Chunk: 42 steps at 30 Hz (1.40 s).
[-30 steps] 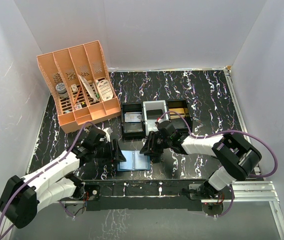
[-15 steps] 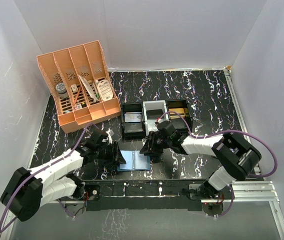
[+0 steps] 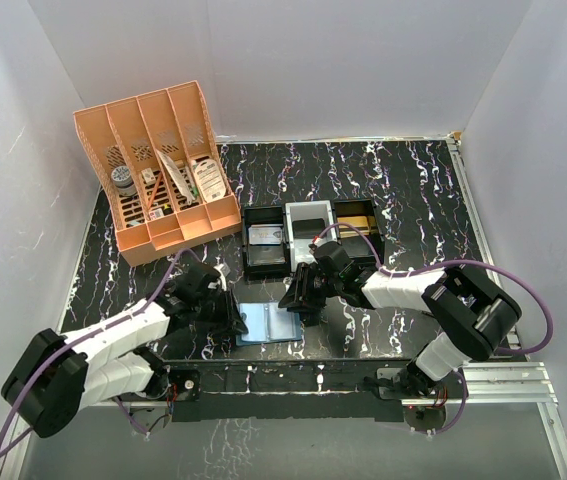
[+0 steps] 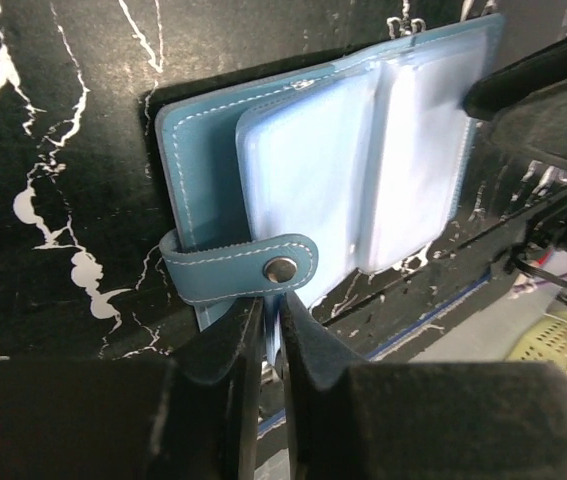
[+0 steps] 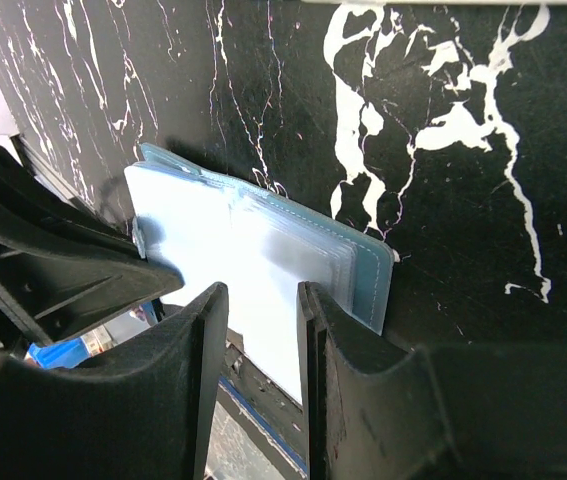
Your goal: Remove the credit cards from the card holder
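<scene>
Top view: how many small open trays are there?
3, side by side beyond the card holder: left black tray, white tray in the middle, right black tray. None seems hidden.

Black table [image 3: 413,180] with white marble veining. Plain white walls [image 3: 343,60] behind, left and right of table, closing it in. Orange slotted organizer [image 3: 178,232] on table's far-left corner, tilted, small clutter inside. Row of three trays [image 3: 308,206] mid-table, black, white, black. Aluminium rail [image 3: 503,378] along table's near edge, right side. Grey floor strip below near edge. Even, soft white light.
</scene>
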Motion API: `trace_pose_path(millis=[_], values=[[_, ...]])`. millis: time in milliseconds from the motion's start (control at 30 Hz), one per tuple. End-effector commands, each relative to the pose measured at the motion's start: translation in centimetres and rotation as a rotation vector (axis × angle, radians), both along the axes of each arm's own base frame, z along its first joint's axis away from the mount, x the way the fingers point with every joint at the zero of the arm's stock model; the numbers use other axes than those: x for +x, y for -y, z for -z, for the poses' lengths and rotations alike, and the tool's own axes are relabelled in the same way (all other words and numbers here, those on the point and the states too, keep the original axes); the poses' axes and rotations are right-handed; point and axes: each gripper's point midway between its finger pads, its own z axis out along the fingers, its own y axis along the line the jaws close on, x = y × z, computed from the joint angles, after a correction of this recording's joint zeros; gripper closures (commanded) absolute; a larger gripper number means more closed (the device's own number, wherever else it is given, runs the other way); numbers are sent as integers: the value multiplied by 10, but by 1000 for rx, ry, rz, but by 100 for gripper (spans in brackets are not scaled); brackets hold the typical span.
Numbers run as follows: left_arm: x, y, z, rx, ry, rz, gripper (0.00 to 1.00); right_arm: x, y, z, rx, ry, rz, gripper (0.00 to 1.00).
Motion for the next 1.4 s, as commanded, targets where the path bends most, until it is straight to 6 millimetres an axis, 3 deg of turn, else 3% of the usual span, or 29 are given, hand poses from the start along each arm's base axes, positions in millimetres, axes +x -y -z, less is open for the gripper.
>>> trace_pose_path(millis=[0, 100, 200, 433, 600, 700, 800, 967, 1167, 1267, 1367], values=[[8, -1, -2, 94, 45, 0, 93, -3, 1, 6, -13, -6, -1, 68], [12, -8, 1, 217, 79, 4, 100, -2, 1, 5, -12, -3, 1, 68], [12, -12, 5, 339, 110, 21, 100, -1, 0, 4, -13, 0, -1, 68], [5, 6, 13, 473, 152, 50, 100, 0, 0, 6, -20, -1, 1, 67], [12, 16, 3, 542, 219, 32, 100, 0, 0, 5, -21, 1, 4, 68], [20, 8, -10, 592, 276, -15, 100, 1, 1, 0, -27, 18, -3, 67], [20, 5, -18, 560, 291, -43, 100, 7, 4, -9, -47, 52, 5, 64], [10, 7, -12, 488, 276, -30, 100, 8, 13, -27, -64, 98, 36, 61], [2, 16, -6, 413, 249, -7, 79, -1, 22, -28, -59, 77, 56, 60], [2, 14, -9, 421, 252, -15, 61, -3, 21, -24, -49, 67, 49, 61], [7, 6, -20, 448, 276, -41, 51, -4, 17, -20, -41, 49, 37, 62]])
